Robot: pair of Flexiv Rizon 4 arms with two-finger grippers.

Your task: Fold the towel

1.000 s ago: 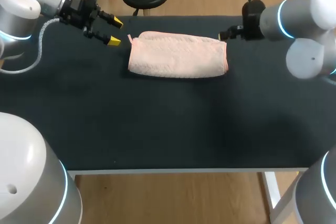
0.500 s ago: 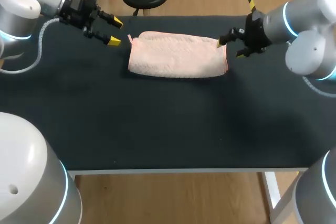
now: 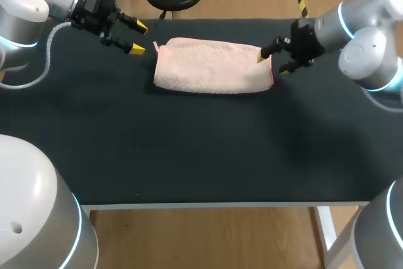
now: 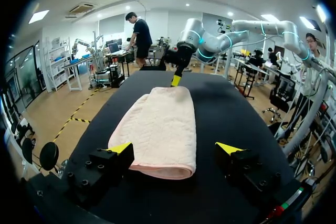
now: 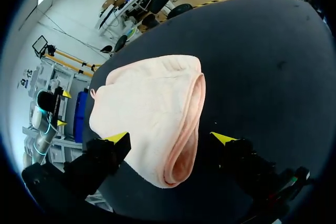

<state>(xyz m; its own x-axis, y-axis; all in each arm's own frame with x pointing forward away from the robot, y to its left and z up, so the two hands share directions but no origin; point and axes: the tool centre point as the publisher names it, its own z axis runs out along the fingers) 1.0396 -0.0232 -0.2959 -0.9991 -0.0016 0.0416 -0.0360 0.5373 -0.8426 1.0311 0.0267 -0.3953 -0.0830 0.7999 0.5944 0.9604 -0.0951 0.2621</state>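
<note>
Right gripper (image 3: 272, 64) is standing open at the right end of the towel (image 3: 211, 66), jaws spread wide; the far fingertip is sitting over the towel's far right corner and the near one is hanging just off its right edge. Whether either tip is touching the cloth cannot be told. In the right wrist view the towel's layered, looped end is lying between and ahead of the open fingers. Left gripper (image 3: 138, 38) is also standing open, hovering near the far left part of the table (image 3: 189, 149), just left of the towel's far left corner and apart from it. In the left wrist view the rounded left end of the towel is showing ahead of the spread fingers, with the right arm's yellow tip at the other end. The towel, pale pink and textured, is lying folded into an oblong, long side running left to right, on the far half of the black table. A small tab is sticking out at its far left corner.
</note>
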